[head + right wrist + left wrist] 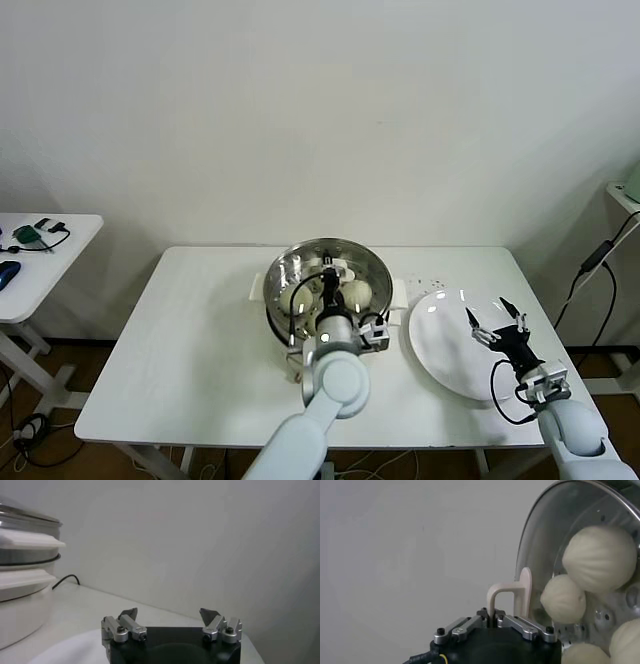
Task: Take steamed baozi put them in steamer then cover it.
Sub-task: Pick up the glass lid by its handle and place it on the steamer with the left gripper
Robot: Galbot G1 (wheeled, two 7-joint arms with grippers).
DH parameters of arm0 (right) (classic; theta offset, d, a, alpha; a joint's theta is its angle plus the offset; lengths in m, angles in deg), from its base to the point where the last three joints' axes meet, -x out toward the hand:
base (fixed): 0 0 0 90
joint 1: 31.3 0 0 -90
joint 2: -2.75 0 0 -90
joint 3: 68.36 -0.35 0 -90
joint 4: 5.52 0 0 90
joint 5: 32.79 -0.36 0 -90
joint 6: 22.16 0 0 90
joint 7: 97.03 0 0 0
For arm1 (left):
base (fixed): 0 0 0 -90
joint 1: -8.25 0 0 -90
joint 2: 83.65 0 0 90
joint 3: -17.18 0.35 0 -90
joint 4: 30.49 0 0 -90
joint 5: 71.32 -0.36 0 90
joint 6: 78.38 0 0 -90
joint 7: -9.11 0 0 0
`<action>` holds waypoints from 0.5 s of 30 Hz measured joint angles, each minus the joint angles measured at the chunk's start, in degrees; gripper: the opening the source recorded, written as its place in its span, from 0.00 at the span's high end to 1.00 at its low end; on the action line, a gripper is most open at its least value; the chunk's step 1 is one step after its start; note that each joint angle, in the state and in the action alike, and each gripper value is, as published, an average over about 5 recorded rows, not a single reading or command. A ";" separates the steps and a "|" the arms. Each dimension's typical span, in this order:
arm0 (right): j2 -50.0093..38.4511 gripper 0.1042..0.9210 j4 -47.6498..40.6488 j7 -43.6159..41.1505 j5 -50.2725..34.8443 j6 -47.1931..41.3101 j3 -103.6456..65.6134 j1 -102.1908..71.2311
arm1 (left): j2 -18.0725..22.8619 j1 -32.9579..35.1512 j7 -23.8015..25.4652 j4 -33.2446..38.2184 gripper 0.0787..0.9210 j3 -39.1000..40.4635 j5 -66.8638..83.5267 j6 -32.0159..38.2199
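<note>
So my left arm is reaching straight out from the body over the middle of the white table [200, 340], wrist held level over the steamer [290, 270], and the left gripper [329, 291] is pinched tight on the white handle [512, 596] of the cover [555, 540]. In the left wrist view I can see the handle clamped between the jaws and the clear glass lid sitting right over the pot. Looking through the glass I count four steamed baozi [599, 557] lying on the perforated steel floor, all bunched close together. The steamer itself sits toward the back of the table on its white base [20, 605]. My right arm is off to the right side, forearm low, with the right gripper [497, 323] hanging just above the flat white plate [450, 355], fingers spread wide and nothing in them. In the right wrist view the steamer's stacked rim shows off to the side, well apart from that gripper.
</note>
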 measured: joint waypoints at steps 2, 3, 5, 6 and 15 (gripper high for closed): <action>0.01 0.12 0.00 -0.06 0.06 0.02 -0.04 0.01 | 0.05 0.00 -0.24 -0.17 0.92 0.01 0.16 0.00; 0.02 0.12 0.01 -0.10 0.09 0.03 -0.06 0.00 | 0.07 0.00 -0.36 -0.25 0.92 0.01 0.25 0.00; 0.05 0.12 0.01 -0.17 0.14 0.06 -0.11 -0.01 | 0.08 0.00 -0.60 -0.42 0.92 0.02 0.44 0.00; 0.05 0.12 0.01 -0.20 0.15 0.08 -0.14 -0.01 | 0.09 0.00 -0.72 -0.51 0.92 0.04 0.54 0.00; -0.09 0.12 0.01 -0.47 0.18 0.14 -0.48 -0.02 | -0.02 0.31 -2.14 -1.29 0.92 0.12 1.51 -0.01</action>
